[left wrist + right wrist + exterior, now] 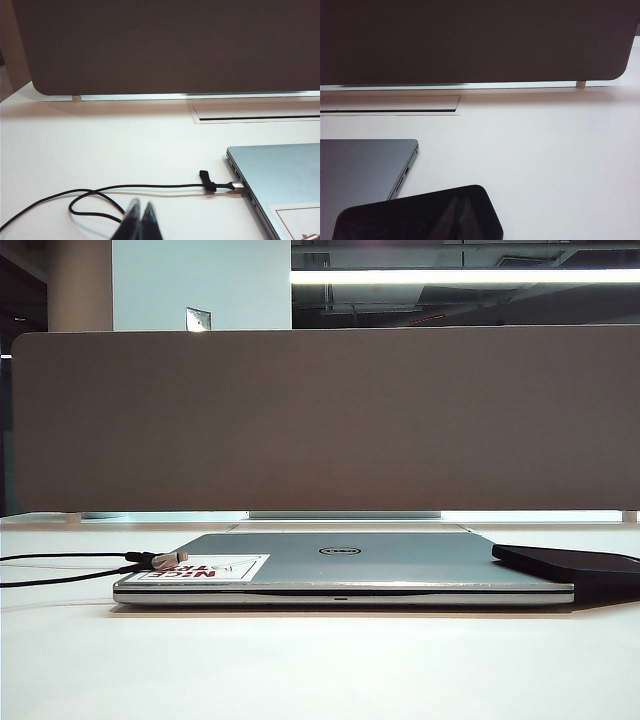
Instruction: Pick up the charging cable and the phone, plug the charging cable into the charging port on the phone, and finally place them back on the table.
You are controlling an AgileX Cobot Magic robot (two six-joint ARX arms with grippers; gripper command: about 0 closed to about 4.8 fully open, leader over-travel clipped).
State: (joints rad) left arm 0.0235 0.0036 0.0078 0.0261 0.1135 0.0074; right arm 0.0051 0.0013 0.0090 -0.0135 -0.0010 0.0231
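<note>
A: Where are the two hands now?

B: The left hand (139, 215) shows at the bottom edge of its wrist picture, a little left of the middle. Its two dark fingers are pressed together and grip nothing. The right hand (461, 212) shows at the bottom middle of its own picture, also closed and empty, in front of the phone (420, 215). In the exterior picture I see no hand.

A: And the charging cable?

B: The charging cable (150, 187) runs over the white worktop (100, 145) just beyond the left hand, makes a loop at the lower left, and goes right to the laptop (280, 175). Which plug is which I cannot tell in this view. In the exterior picture two thin black cables come from the left edge, and a silvery-beige plug (168, 560) lies on the left corner of the laptop lid, beside the red-and-white sticker (205, 567)

A: Where is the phone lying?

B: It is flat and black, at the lower left of the right wrist picture, with one end resting on the corner of the closed laptop. In the exterior picture it is at the right edge. Behind everything stands the grey-brown partition panel (330, 420)
</note>
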